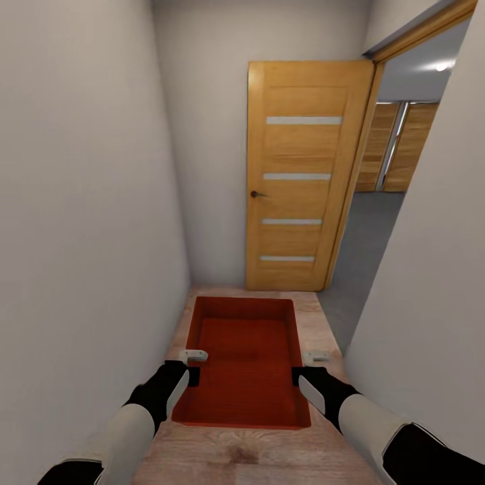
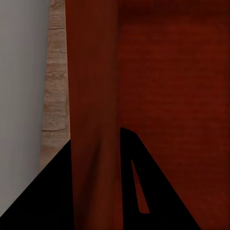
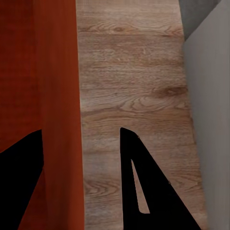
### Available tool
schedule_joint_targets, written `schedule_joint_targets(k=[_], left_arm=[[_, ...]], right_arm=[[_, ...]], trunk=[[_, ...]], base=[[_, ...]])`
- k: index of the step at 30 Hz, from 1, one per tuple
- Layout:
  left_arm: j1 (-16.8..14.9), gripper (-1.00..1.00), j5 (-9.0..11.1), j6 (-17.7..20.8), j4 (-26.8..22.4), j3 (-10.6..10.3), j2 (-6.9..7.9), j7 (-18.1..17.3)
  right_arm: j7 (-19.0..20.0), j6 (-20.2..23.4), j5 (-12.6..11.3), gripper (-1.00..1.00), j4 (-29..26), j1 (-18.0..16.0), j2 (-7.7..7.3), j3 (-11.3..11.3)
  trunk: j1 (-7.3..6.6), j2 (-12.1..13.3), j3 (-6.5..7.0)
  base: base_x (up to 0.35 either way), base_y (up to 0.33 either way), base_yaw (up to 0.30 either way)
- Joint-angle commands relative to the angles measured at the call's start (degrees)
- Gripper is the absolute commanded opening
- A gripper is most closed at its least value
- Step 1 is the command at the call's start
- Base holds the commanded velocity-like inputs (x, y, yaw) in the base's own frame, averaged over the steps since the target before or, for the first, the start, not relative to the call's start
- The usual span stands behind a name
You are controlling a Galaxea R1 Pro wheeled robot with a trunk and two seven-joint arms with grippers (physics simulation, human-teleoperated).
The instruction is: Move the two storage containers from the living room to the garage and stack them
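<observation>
I hold one orange-red storage container [image 1: 244,357] out in front of me, above the light wood-plank flooring [image 1: 236,451] of a narrow corridor with plain pale walls [image 1: 81,202]. My left hand [image 1: 193,367] is clamped over the container's left rim; in the left wrist view its dark fingers [image 2: 139,191] sit either side of that wall. My right hand [image 1: 304,367] grips the right rim the same way, and in the right wrist view one finger [image 3: 143,191] lies outside the wall over the planks, the other inside. The container is open-topped and its walls are plain, with no label or writing I can read. Ahead stands an open wooden door [image 1: 300,182] with four pale strips. To its right, through the doorway, lies the grey floor [image 1: 367,236].
</observation>
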Motion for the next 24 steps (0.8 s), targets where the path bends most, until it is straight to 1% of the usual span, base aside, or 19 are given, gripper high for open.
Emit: schedule_joint_targets(k=[1,24], left_arm=[[0.01,-1.00,1.18,0.20,1.56,-0.18,-0.31,0.20],[0.01,-1.00,1.18,0.20,1.57,-0.18,-0.31,0.20]], right_arm=[[-0.34,0.43,1.96,-1.00,-2.98,-0.11,-0.02,-1.89],[-0.34,0.43,1.96,-1.00,-2.95,-0.11,-0.31,-1.89]], trunk=[[0.07,-0.13,-0.12],[0.07,-0.13,-0.12]], base=[[0.321,0.000,0.000],[0.321,0.000,0.000]])
